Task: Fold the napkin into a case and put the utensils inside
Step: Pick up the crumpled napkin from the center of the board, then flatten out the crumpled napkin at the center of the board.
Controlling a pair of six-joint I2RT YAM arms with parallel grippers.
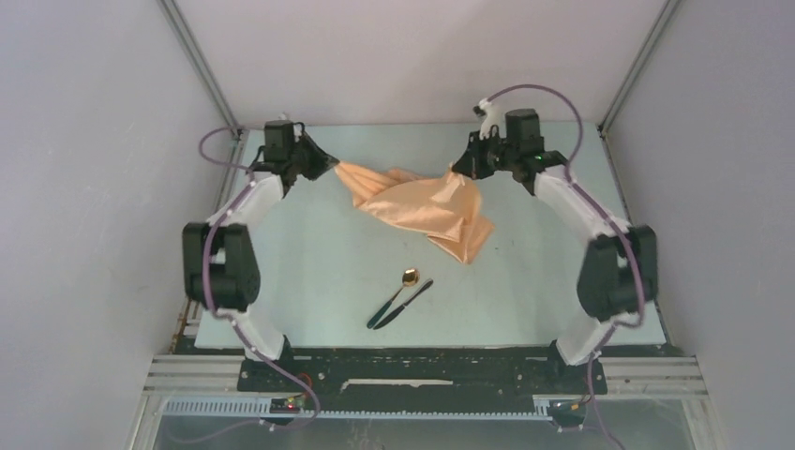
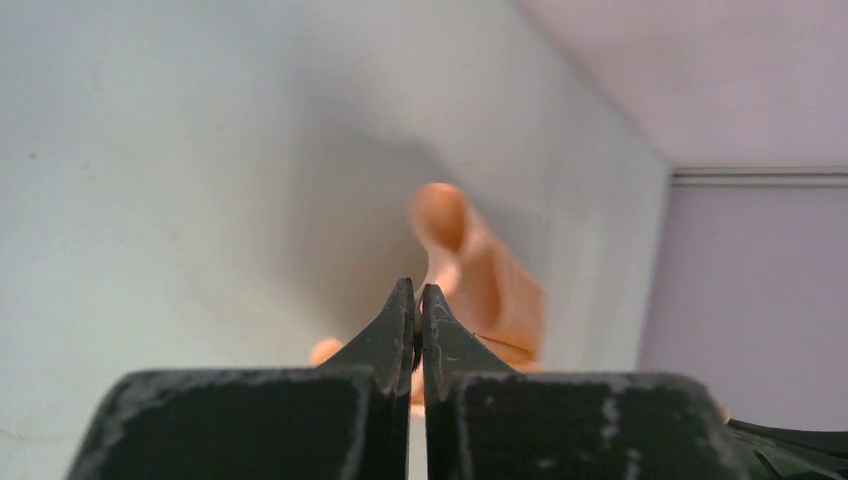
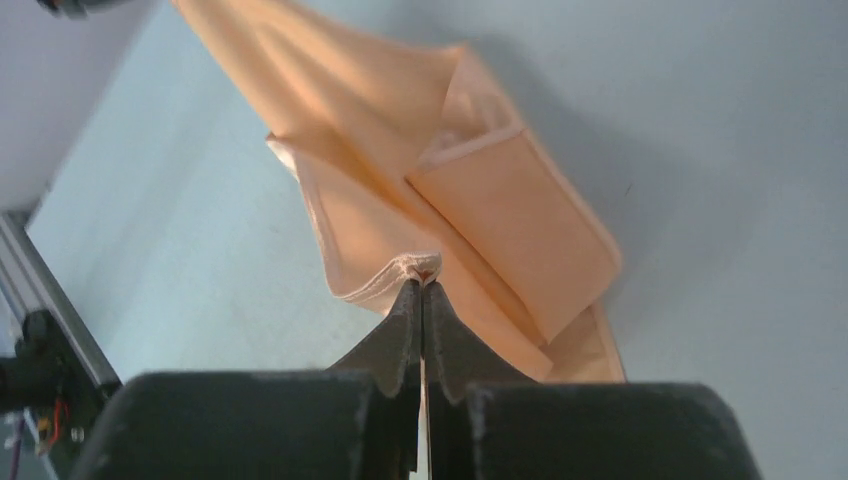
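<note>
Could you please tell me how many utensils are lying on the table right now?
2. The spoon and the dark knife lie side by side at the table's near middle, clear of the napkin; another could hide under it.

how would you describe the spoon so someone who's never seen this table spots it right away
On the pale table, look between the peach napkin and the near edge. Two slim pieces lie there side by side at a slant; the spoon is the left one, ending in a round gold bowl, while the knife beside it is dark all along.
</note>
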